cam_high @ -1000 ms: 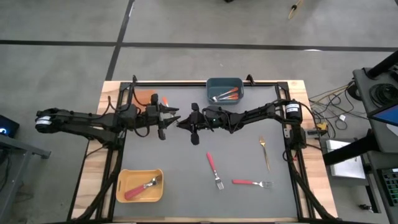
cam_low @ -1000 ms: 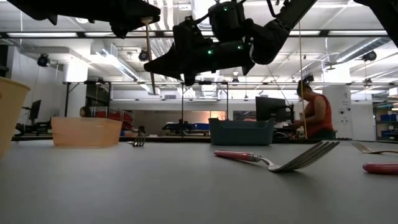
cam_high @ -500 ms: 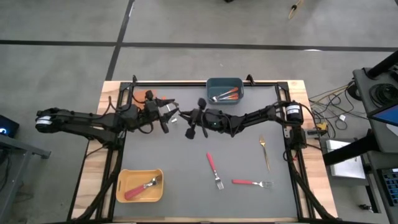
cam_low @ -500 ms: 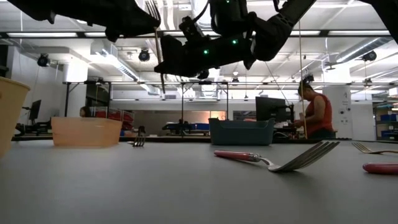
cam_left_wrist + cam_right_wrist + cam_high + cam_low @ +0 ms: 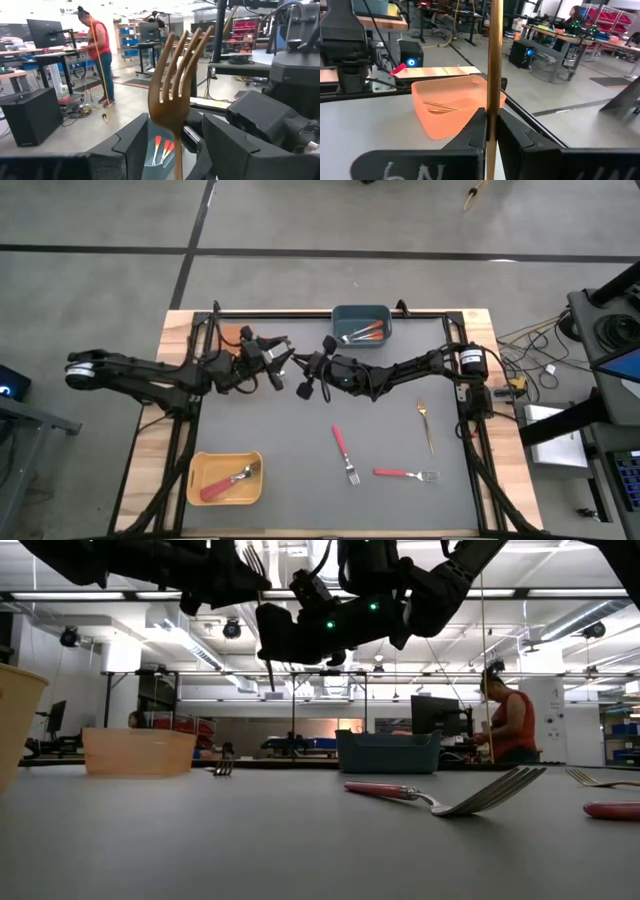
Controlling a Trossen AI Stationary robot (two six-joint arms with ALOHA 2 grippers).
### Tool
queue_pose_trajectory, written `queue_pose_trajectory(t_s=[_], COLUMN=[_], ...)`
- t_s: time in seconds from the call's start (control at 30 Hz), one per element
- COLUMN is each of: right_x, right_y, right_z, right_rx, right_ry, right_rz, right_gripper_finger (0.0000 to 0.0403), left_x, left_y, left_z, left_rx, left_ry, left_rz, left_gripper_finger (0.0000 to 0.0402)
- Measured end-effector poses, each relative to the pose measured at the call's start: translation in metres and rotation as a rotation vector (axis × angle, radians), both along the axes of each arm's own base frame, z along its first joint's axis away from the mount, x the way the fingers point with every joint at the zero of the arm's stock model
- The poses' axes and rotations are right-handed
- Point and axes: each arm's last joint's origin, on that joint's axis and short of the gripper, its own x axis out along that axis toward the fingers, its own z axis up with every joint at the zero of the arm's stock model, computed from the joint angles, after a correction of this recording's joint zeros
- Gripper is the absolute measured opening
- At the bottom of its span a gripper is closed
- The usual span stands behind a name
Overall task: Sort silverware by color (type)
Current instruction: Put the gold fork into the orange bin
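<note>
A thin all-gold fork (image 5: pixel 175 95) stands nearly upright in the air over the table's far middle, tines up. My right gripper (image 5: pixel 490 122) is shut on its handle (image 5: pixel 270 680). My left gripper (image 5: pixel 175 132) faces it from the table's left and is open; its fingers stand on either side of the fork's neck with a gap on both sides. Two red-handled forks (image 5: pixel 345 452) (image 5: pixel 405 474) and another gold fork (image 5: pixel 426 423) lie flat on the mat at the right. My right gripper pinches the gold fork's handle (image 5: pixel 493 92) between its two fingers, about halfway along the fork. The fingers come in level from the table's right and lie across the handle. The fork is lifted clear, a little tilted, with its handle end hanging below the fingers.
An orange bin (image 5: pixel 452 107) with gold forks in it stands at the far left, behind my left arm. A blue-grey bin (image 5: pixel 362 325) at the far middle holds orange-handled forks. A yellow bin (image 5: pixel 225 477) at the near left holds a red-handled fork. A person (image 5: pixel 500 720) works beyond the table.
My left gripper has moved a little toward the table's far edge. My right gripper has turned at the wrist while moving a little toward the table's far edge. The gold fork has tipped slightly from upright, tines still up.
</note>
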Motion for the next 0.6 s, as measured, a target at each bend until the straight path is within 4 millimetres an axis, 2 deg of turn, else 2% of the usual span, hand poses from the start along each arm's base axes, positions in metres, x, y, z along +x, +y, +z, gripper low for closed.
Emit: queue_pose_trajectory(t_s=[0.27,0.6], right_x=[-0.0008,-0.0008], right_y=[-0.0014,-0.0013], right_z=[0.0000,-0.0003], right_rx=[-0.017,-0.024], right_ry=[0.008,0.015], right_rz=[-0.050,-0.049], right_gripper_finger=[0.0015,0.0015], left_x=[0.0056,0.0083], left_y=[0.0008,0.0012], left_z=[-0.0057,-0.0097], left_rx=[-0.028,-0.082], left_ry=[-0.005,-0.021], left_rz=[0.020,0.025], left_gripper_finger=[0.0131,0.0007])
